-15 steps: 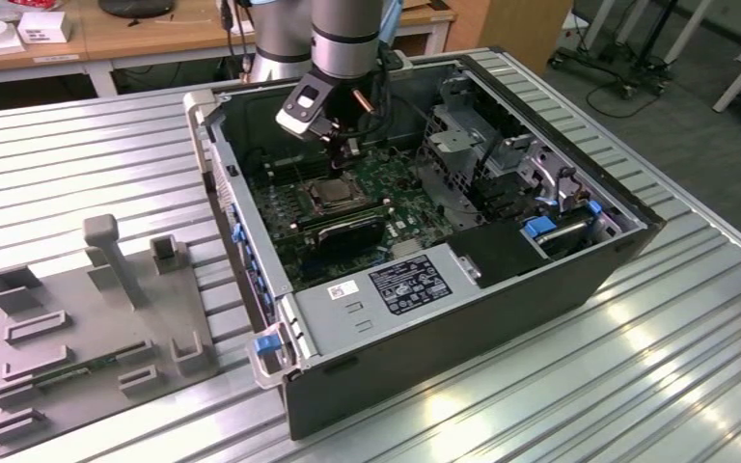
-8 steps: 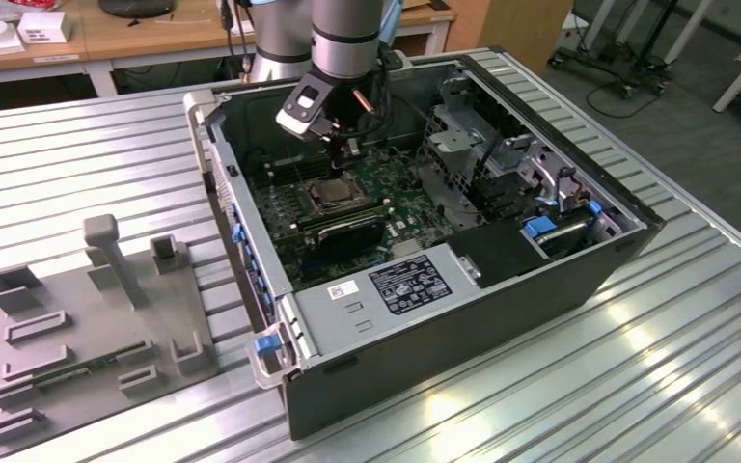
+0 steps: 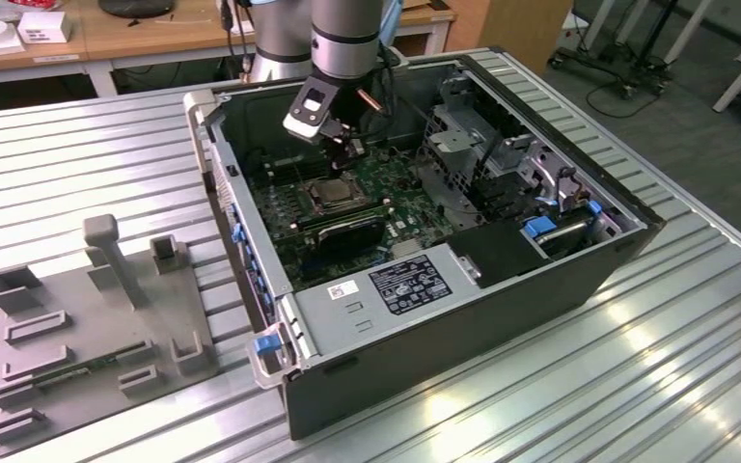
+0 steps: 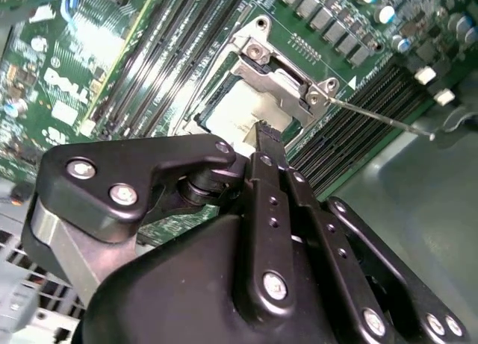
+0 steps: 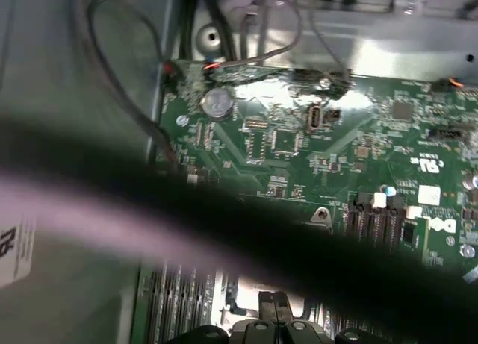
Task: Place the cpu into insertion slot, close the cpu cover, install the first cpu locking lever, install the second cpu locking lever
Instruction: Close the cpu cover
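Ribbed metal slats form the tabletop [image 3: 679, 318], with wooden desks [image 3: 151, 39] and white boxes [image 3: 42, 26] beyond its far edge. An open computer case [image 3: 474, 328] lies on its side across the tabletop's middle. A grey fixture plate [image 3: 88, 338] with upright posts sits near the edge at the exterior view's left. The case's inner metal panel [image 3: 344, 318] carries a dark label [image 3: 409, 285] with pale print and a small white barcode sticker [image 3: 344, 290]. The arm [image 3: 344, 39] reaches into the case from the far edge, its jaws above the green motherboard [image 3: 370, 207] and just beside the insertion slot [image 3: 332, 193].

The second wrist view shows the jaws pressed together, with nothing visible between them. The black fingertips [image 4: 263, 135] hang over the slot's edge. The cpu [image 4: 235, 105] lies in the slot, pale grey face up, and the cpu cover [image 4: 280, 79] crosses it; whether the cover is fully flat I cannot tell. A thin locking lever [image 4: 381, 116] juts from the socket's corner out over the long black memory slots [image 4: 351, 127]. White logo print [image 4: 63, 79] marks the board there.

The first wrist view adds another stretch of the board: a round coin battery [image 5: 217, 101], wires [image 5: 246, 57], a second white logo [image 5: 442, 226], and a white printed label [image 5: 15, 247] on the case wall. A dark band [image 5: 224, 217] crosses close to the lens.
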